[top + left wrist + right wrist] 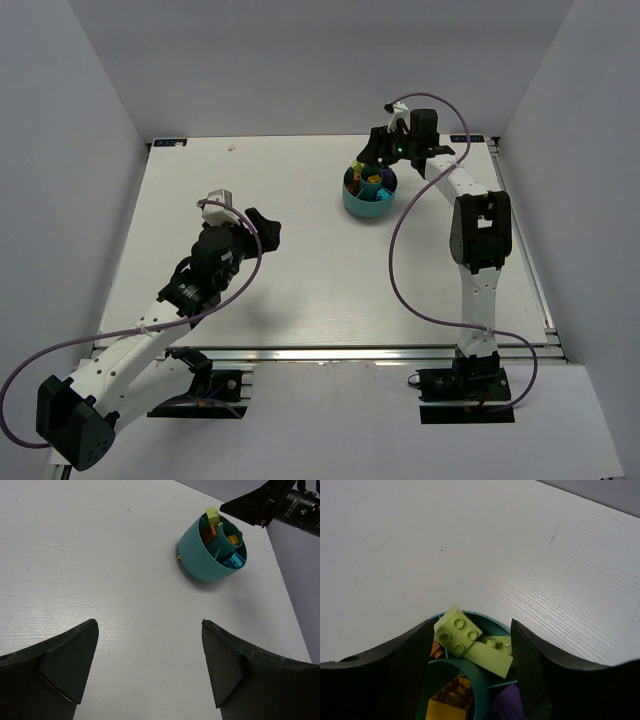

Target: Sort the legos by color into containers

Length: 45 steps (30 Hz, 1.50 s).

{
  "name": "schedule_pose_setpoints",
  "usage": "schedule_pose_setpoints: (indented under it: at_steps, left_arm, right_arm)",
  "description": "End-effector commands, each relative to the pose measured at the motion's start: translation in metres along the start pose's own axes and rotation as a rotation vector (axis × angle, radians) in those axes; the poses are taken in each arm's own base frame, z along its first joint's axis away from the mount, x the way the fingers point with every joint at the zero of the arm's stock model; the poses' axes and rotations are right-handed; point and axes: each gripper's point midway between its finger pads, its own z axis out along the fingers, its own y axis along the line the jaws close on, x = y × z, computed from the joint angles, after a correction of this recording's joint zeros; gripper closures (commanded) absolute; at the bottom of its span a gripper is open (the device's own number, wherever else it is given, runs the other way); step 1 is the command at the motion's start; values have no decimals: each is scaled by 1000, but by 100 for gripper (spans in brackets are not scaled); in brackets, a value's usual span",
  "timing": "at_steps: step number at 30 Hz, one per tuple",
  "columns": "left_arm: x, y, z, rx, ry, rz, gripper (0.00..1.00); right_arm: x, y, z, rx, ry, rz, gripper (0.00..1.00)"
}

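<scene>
The teal bowl (352, 205) stands at the back right of the table, its wedges holding the legos. My right gripper (376, 160) hangs over it, open, one finger on each side of two lime green bricks (457, 630) that lie in a wedge at the bowl's rim (485, 616). Beside them lie a yellow brick (447, 705) in the central cup, a purple one (507, 705) and an orange one (437, 651). The left wrist view also shows a cyan brick (231, 561) inside the bowl (200, 555). My left gripper (262, 226) stands open over bare table, holding nothing.
The white table (300, 280) is walled at the back and both sides. The right arm's purple cable (400, 260) loops over the table right of the bowl. A small yellow bit (178, 557) shows at the bowl's foot.
</scene>
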Motion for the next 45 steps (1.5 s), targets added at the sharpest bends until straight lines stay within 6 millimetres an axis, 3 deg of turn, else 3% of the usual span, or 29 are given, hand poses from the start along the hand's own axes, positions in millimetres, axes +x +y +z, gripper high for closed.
schedule_pose_setpoints:
  at_steps: [1,15,17,19,24,26,27,30,31,32,33,34,36,37,41,45]
  left_arm:
    - [-7,0,-2,3,-27,-2,7]
    - [-11,1,-8,7,-45,-15,7]
    - [-13,1,-10,5,-52,-18,7]
    - [-17,1,-11,2,-61,-22,7]
    - [-26,3,-11,-40,-76,-48,2]
    - [-34,1,-11,-51,-84,-46,2]
    - [-34,-1,-9,-47,-79,-27,2]
    - [-40,-12,-7,-3,-79,-4,2]
    - [-41,-15,-6,7,-80,2,2]
    - [-43,-19,-6,23,-76,5,2]
    - [-44,-21,-6,31,-75,12,2]
    - [-44,-23,-5,37,-74,15,2]
    - [-43,-26,-5,56,-70,18,2]
    - [-45,-28,-6,68,-72,16,2]
    - [-44,-33,-9,95,-60,20,2]
    - [-45,-38,-15,127,-53,22,2]
  right_arm:
    - [-31,10,-12,-5,-62,-67,32]
    - [-56,21,-31,-2,-102,-132,32]
    - [-59,24,-37,0,-97,-205,29]
    - [-73,31,-53,-7,-114,-269,11]
    - [-85,39,-108,69,-160,-342,11]
    - [-86,30,-130,134,-165,-295,11]
    - [-79,45,-143,76,-129,-294,11]
    - [-69,59,-177,60,-104,-284,11]
    - [-42,57,-179,74,-62,-249,11]
    - [-44,68,-195,89,-80,-272,11]
    - [-34,70,-200,96,-66,-275,11]
    - [-7,71,-202,92,-17,-266,10]
    - [1,81,-219,120,-23,-271,11]
    - [21,80,-219,136,-1,-216,11]
    - [31,83,-240,224,-15,-160,11]
    - [30,71,-255,359,-14,-80,11]
